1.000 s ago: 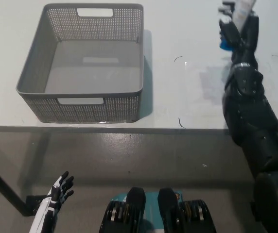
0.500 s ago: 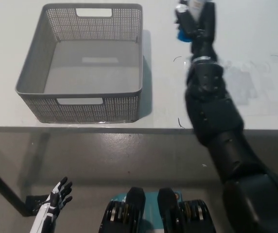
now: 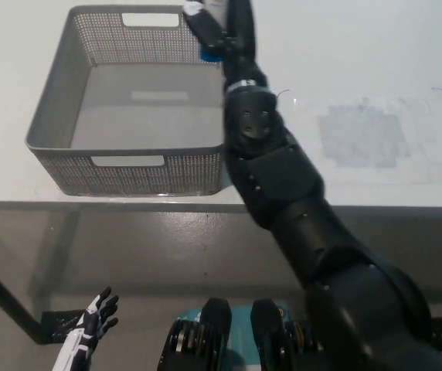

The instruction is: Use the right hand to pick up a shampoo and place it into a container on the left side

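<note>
The black right hand (image 3: 219, 31) is closed around a white shampoo bottle with a blue cap (image 3: 208, 54), carried above the far right corner of the grey perforated plastic basket (image 3: 59, 124) on the white table (image 3: 375, 93), presumably so that release drops it inside. The white left hand (image 3: 97, 313) rests low at the lower left, fingers spread and holding nothing.

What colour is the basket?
Grey, with tiny holes all over its walls. The basket shows best in the head view.
</note>
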You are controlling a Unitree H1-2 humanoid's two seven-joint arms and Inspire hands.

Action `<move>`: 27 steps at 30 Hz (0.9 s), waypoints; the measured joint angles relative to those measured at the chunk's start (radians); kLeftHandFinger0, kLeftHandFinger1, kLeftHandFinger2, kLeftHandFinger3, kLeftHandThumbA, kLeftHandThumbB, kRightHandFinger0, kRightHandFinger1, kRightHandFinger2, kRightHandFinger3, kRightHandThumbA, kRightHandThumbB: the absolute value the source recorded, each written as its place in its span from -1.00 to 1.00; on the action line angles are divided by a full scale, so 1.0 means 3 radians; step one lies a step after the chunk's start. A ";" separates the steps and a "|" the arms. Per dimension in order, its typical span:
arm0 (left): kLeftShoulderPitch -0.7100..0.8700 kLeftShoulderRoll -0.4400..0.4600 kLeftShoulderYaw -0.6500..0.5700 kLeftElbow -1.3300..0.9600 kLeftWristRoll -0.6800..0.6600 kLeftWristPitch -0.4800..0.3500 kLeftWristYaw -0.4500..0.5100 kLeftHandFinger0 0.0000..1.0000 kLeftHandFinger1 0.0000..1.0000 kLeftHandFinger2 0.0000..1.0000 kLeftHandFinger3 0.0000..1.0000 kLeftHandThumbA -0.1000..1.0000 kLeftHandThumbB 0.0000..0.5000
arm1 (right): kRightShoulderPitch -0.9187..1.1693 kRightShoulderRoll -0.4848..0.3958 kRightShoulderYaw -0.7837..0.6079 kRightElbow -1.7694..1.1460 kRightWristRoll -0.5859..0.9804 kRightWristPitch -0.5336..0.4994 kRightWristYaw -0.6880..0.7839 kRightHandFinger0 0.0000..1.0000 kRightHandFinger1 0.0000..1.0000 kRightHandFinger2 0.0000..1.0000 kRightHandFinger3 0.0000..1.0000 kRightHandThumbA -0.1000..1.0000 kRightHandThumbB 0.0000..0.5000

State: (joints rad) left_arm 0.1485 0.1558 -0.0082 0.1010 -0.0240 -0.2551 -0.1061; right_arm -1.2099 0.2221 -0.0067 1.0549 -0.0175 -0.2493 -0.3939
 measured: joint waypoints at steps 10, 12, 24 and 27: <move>-0.0039 0.0001 -0.0079 -0.0018 0.0029 0.0016 -0.0055 1.00 1.00 1.00 1.00 1.00 0.45 | -0.0259 0.0218 0.0027 0.0598 -0.0011 0.0011 -0.0043 -1.00 -0.61 0.28 0.34 -1.00 -0.41; -0.0051 0.0001 -0.0094 -0.0040 0.0040 0.0031 -0.0055 1.00 1.00 1.00 1.00 1.00 0.40 | -0.0295 0.0245 0.0021 0.0714 -0.0005 0.0019 -0.0045 -1.00 -0.54 0.37 0.25 -1.00 -0.40; -0.0137 0.0046 -0.0134 -0.0170 0.0084 0.0166 -0.0097 1.00 1.00 1.00 1.00 1.00 0.27 | -0.0289 0.0285 0.0056 0.1143 -0.0009 0.0020 -0.0047 -1.00 -0.53 0.24 -0.07 -1.00 -0.47; -0.0160 0.0056 -0.0134 -0.0183 0.0089 0.0183 -0.0101 1.00 1.00 1.00 1.00 1.00 0.32 | -0.0246 0.0254 0.0116 0.1177 -0.0033 0.0020 -0.0061 -1.00 -0.55 0.24 -0.09 -1.00 -0.43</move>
State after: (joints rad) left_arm 0.1004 0.1726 -0.0484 0.0460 0.0028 -0.2001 -0.1365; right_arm -1.2838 0.2984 0.0281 1.4079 -0.0275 -0.2435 -0.4122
